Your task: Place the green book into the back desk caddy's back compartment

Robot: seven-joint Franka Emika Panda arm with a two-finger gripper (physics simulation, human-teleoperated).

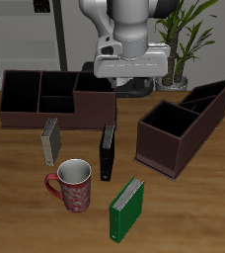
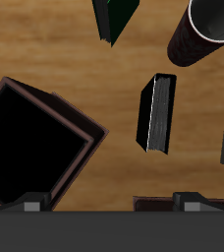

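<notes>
The green book [image 1: 126,208] stands upright near the table's front edge, beside the mug; the wrist view shows one end of it [image 2: 116,18]. The back desk caddy [image 1: 6,111] is the long low brown box at the table's rear. Its back compartment [image 1: 55,83] is the small rear middle cell, and nothing shows inside it. My gripper [image 1: 134,87] hangs high over the table's rear, by that caddy's end and far from the green book. It is open, with its fingertips [image 2: 30,205] wide apart and nothing between them [image 2: 112,204].
A black book [image 1: 107,151] and a grey book [image 1: 51,141] stand in the middle of the table. A red patterned mug [image 1: 73,185] sits toward the front. A slant-topped brown caddy [image 1: 184,124] stands to one side, also seen from the wrist [image 2: 35,148].
</notes>
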